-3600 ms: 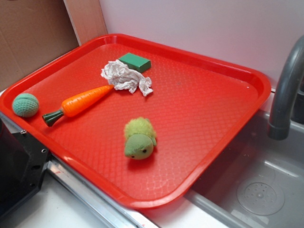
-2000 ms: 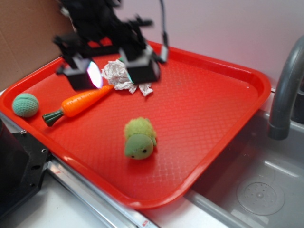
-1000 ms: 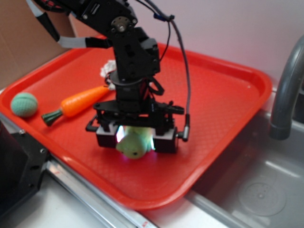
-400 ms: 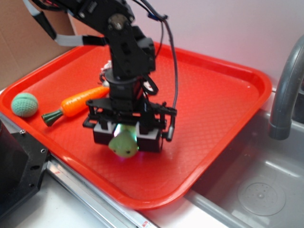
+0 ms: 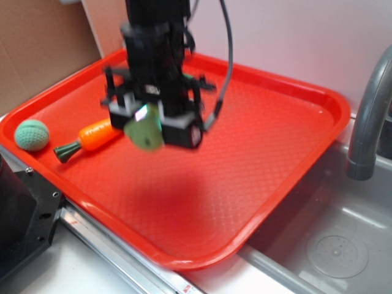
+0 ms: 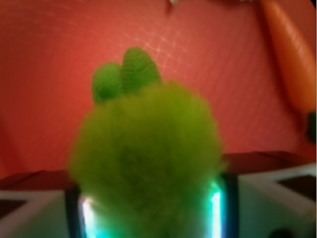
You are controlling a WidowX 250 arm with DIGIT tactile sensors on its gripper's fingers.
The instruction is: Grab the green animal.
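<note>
Now the gripper (image 5: 149, 125) pinches the green animal (image 5: 144, 130) by its fuzzy body and holds it above the red tray (image 5: 275, 159), clear of it. The plush is soft and compressible, so I judge it could slide out if the arm jerks.

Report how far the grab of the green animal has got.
Done: the gripper is shut on the green animal, and the toy hangs clear above the red tray, its shadow on the bare surface below. The wrist view shows its fuzzy body wedged between the fingers. In hand: the arm carries it, blurred by motion. Left: little, only keeping the grip. The carrot and teal ball lie untouched.
</note>
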